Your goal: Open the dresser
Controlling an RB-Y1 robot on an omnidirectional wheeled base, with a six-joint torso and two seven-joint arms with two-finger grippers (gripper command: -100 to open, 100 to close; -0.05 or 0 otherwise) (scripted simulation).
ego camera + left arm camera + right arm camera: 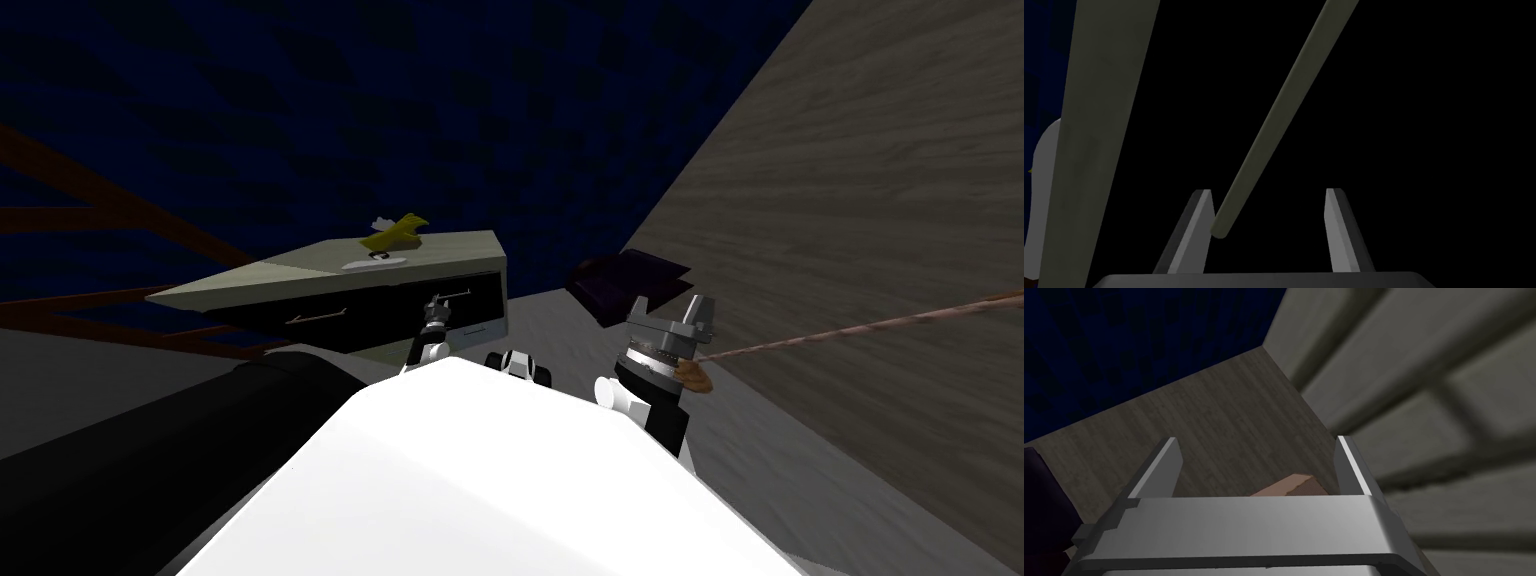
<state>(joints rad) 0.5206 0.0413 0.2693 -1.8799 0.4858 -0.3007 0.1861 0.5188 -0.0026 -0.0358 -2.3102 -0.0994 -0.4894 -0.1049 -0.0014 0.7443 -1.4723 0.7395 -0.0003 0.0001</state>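
Dresser (300, 278): ahead and to the left; pale top, dark drawer fronts.
Drawer handle (1274, 115): pale bar; its end lies between the fingers, just beside one of them.
Left end effector (1269, 192): fingers spread, at the handle, not clamped.
Right end effector (1256, 440): fingers spread, raised, well apart from the dresser.

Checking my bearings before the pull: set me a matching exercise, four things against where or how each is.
Things:
1. left gripper
2. right gripper
3. yellow object
4. dark purple object

Place or state:
A. on top of the dresser
B. open, lifted clear of the dresser
C. low by the wall, beside the dresser
D. open around the end of the handle

Pairs: 1-D, 2-B, 3-A, 4-C.
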